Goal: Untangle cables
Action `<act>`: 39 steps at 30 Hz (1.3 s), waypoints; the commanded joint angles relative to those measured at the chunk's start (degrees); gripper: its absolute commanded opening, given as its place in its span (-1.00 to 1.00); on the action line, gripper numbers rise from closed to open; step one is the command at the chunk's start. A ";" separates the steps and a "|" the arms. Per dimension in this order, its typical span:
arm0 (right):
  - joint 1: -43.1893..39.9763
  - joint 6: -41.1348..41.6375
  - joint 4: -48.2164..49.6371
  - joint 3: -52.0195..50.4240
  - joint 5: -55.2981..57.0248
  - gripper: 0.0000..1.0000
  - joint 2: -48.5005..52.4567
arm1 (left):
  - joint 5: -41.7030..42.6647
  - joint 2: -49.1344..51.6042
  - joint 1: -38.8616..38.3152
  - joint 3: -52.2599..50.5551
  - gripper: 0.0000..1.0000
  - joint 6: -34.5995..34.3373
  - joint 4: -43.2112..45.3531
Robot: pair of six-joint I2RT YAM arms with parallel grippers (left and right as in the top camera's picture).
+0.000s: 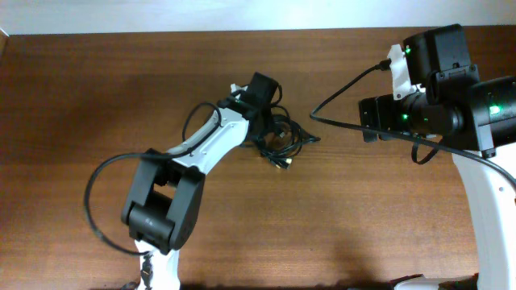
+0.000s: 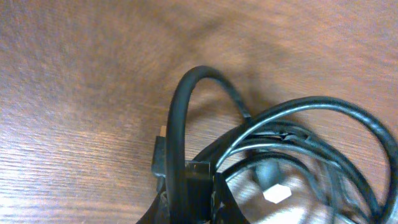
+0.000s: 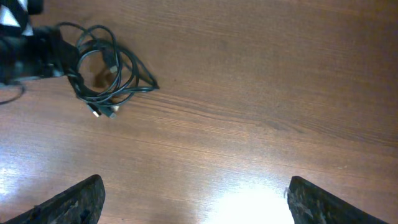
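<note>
A brown wood-grain table [image 1: 97, 89] fills the view, glossy enough to throw a bright glare in the right wrist view, with a pale wall strip [image 1: 201, 12] along its far edge. The cables [image 1: 284, 138] lie as a knotted bundle near the table's middle. The left gripper [image 1: 263, 109] is down on the bundle, clenched around one strand. The right gripper [image 3: 196, 183] hangs spread wide, well apart from the bundle.

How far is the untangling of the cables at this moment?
Nothing looks done: the cables lie as one knotted bundle. In hand: the left gripper appears to grip one loop. To do: the left gripper would probably let go and take another strand, the right gripper staying open and away from the bundle.
</note>
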 commanded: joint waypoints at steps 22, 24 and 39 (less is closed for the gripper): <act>0.04 0.39 -0.04 0.37 -0.26 0.85 0.61 | 0.33 -10.43 -1.25 19.12 -1.00 13.70 -19.26; 0.04 0.39 0.02 0.37 -0.26 0.85 0.61 | 0.33 -10.45 -1.25 19.15 -0.86 13.75 -18.99; 0.04 0.42 -0.22 0.37 -0.26 0.85 0.61 | -1.29 -10.03 -1.29 19.12 -0.45 13.79 -19.54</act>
